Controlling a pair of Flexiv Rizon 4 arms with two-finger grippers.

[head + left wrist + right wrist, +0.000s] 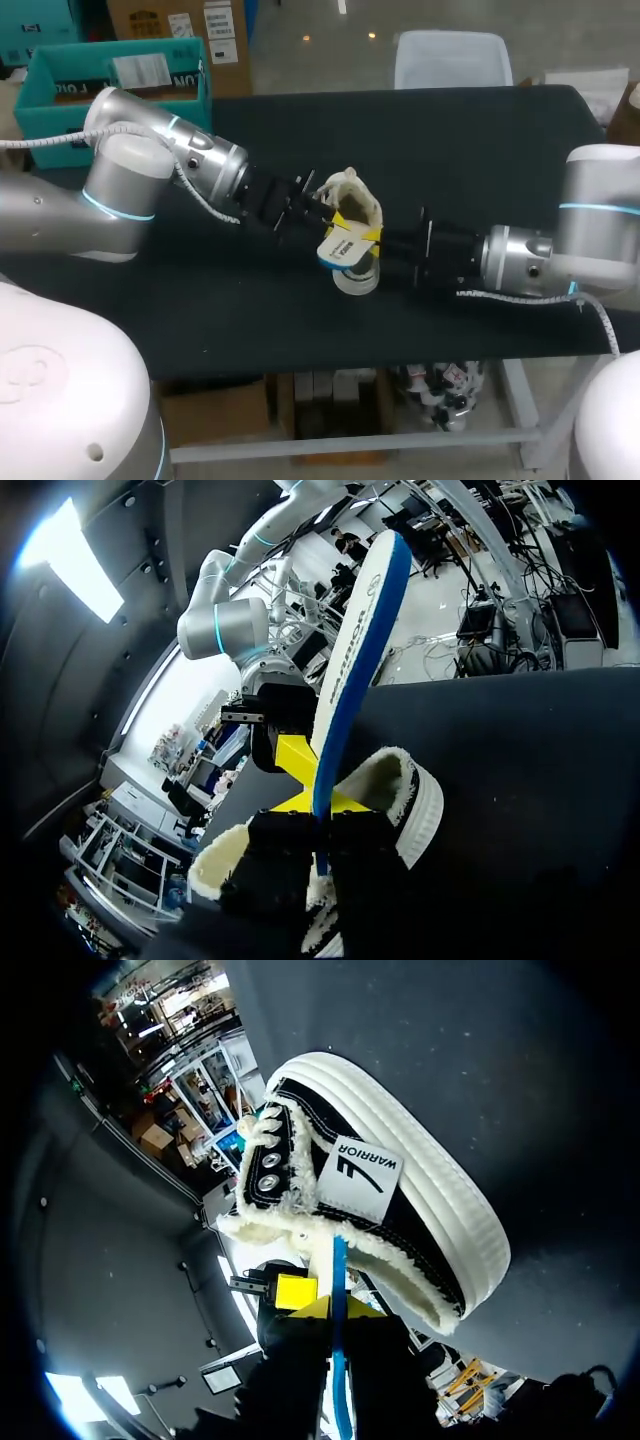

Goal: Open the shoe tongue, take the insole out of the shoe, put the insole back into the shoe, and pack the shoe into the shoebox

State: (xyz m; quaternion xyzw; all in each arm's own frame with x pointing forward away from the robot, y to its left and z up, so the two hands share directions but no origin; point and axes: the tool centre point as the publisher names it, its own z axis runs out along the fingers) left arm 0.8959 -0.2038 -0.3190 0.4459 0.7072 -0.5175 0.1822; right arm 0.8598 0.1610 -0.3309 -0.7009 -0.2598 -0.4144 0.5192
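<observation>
Shoe (352, 200) (412, 802) (400, 1210): black canvas, white ribbed rubber sole, cream fleece lining, upright at the middle of the table.
Insole (340, 248) (360, 650) (339, 1290): white, blue-edged, standing on edge, rising from the shoe's opening.
Shoebox (60, 75): teal, open, beyond the table's far left corner.

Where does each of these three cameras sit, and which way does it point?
Head view: fixed above and behind, looking down on the table; both arms enter, left gripper and right gripper close together by the shoe.
Left wrist view: on the left wrist, looking past its own gripper at the insole; the right arm faces it.
Right wrist view: on the right wrist, looking past its own gripper at the shoe's side.
Both wrist views share the insole and shoe.
</observation>
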